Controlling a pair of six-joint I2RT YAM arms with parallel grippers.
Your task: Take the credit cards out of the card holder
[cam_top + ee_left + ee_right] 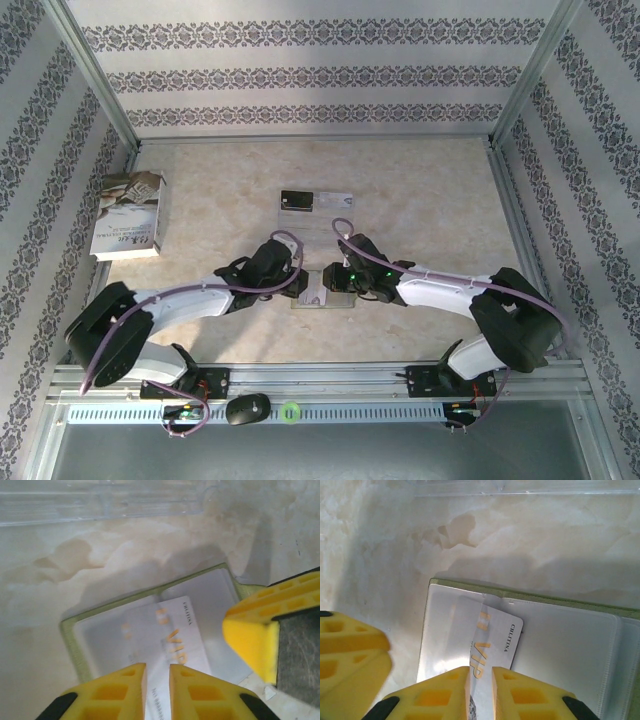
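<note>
**A:** What's nearest the arm bases?

**B:** A metal rail. A dark rounded lump sits just below it, and a green ring lies just beside the lump.

**A:** And the jaws?

**B:** Both arms meet mid-tabletop over the card holder. It lies open and flat, with its yellow-green rim showing. The left gripper has its jaws a narrow slit apart, and the white card shows through the gap. The right gripper, reaching in from the other side, has the same narrow slit over the same card. I cannot tell whether either one touches it.

**A:** How does that card sit?

**B:** It has orange "VIP" lettering. One end is tucked under a clear pocket and the rest pokes out across the holder.

**A:** Farther back?

**B:** A clear plastic sheet lies apart from the holder. On it a black card and a pale card lie side by side. A book lies flat at the far left.
</note>
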